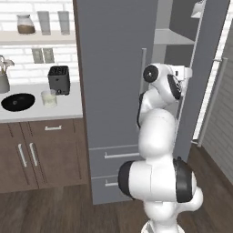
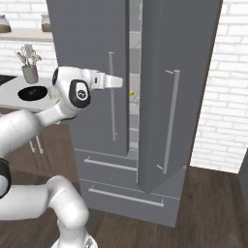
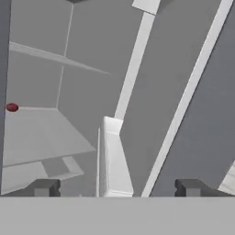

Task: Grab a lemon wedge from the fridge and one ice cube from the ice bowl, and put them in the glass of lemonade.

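White robot arm reaches level toward the tall matte grey fridge (image 2: 97,72), its right door ajar; gripper (image 3: 117,188) spread wide, empty.

Fridge (image 1: 113,91): one, centre of the left base view. Two doors; two long vertical handles (image 2: 112,94), both plain in the right base view. Two drawers below, each with one horizontal handle (image 1: 120,155).

Counter, left of the left base view: one black ice bowl (image 1: 17,102), one glass of lemonade (image 1: 49,98), one dark toaster (image 1: 58,79).

Shelf, upper left: one jar (image 1: 25,24) with brown contents, two tall clear glasses (image 1: 44,22).

Utensil cup (image 2: 29,72): one, left edge of the right base view.

Lemon wedge (image 2: 131,91): one yellow speck in the door gap.

Red ball (image 3: 12,107): one, left edge of the hand view.
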